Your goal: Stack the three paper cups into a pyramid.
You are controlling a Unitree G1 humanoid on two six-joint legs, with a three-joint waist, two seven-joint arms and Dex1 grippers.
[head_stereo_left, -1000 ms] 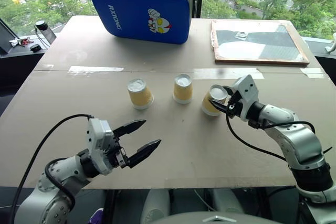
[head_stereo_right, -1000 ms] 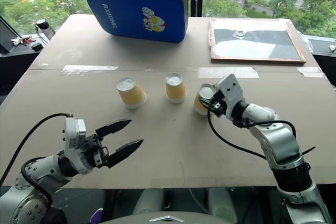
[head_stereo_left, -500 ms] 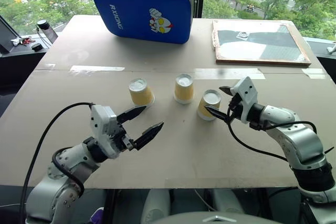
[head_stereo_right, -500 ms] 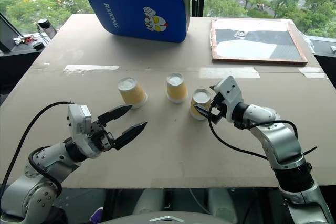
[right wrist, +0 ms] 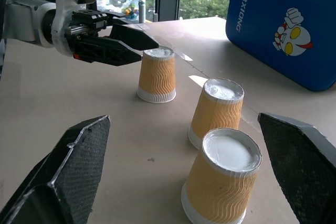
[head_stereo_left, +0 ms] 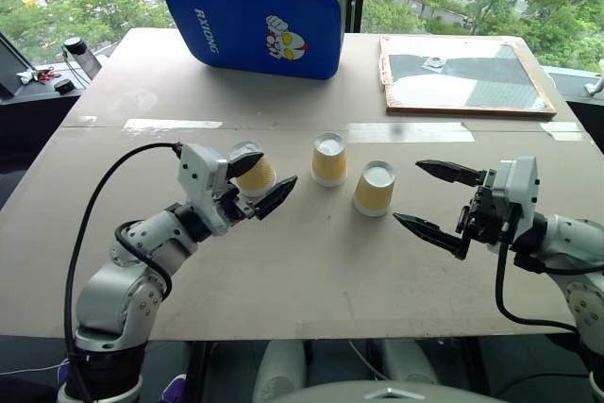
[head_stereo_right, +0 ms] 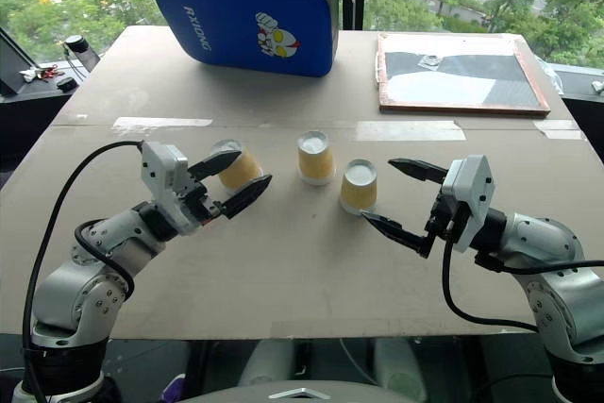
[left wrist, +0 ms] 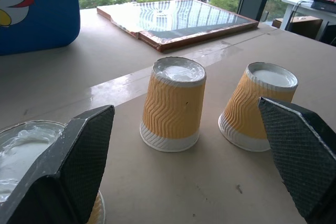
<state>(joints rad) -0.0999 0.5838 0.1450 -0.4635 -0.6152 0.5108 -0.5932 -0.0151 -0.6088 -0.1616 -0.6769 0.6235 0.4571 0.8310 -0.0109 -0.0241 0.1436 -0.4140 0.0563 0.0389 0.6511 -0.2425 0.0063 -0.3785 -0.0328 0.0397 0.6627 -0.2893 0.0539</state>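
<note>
Three paper cups stand upside down in a row on the table: the left cup (head_stereo_left: 255,176), the middle cup (head_stereo_left: 329,159) and the right cup (head_stereo_left: 375,188). My left gripper (head_stereo_left: 276,168) is open and level, with the left cup just outside its left finger; in the left wrist view that cup (left wrist: 18,156) sits close against one finger (left wrist: 79,156), and I cannot tell if they touch. My right gripper (head_stereo_left: 407,192) is open and holds nothing, a short way to the right of the right cup. The right wrist view shows all three cups, the nearest cup (right wrist: 220,182) in front.
A blue pad (head_stereo_left: 255,21) stands at the table's far side, and a wood-framed board (head_stereo_left: 462,75) lies at the far right. Tape strips (head_stereo_left: 170,125) cross the table behind the cups. Small dark objects (head_stereo_left: 71,54) sit off the far left corner.
My right gripper opened, let go of the tilted right cup, which now stands upside down, and drew back to the right. My left gripper moved forward to the left cup.
</note>
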